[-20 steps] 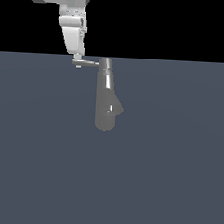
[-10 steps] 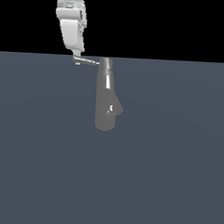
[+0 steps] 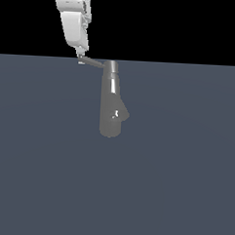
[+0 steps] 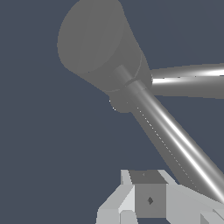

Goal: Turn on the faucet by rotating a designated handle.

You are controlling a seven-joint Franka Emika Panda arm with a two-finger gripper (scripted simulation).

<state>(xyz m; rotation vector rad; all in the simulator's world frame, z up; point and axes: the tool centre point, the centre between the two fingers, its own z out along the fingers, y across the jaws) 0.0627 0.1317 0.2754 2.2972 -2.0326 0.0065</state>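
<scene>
The faucet stands just above frame centre; its handle juts toward upper left, where the claw meets its tip. Whether the claw grips it cannot be told.

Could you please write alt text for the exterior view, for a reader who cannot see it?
A white robot gripper reaches down from the top of the frame to the outer end of a thin grey handle that sticks sideways, toward the view's left, from the cap of a glossy grey faucet. The faucet stands on a plain dark blue-grey surface under a black background.
</scene>
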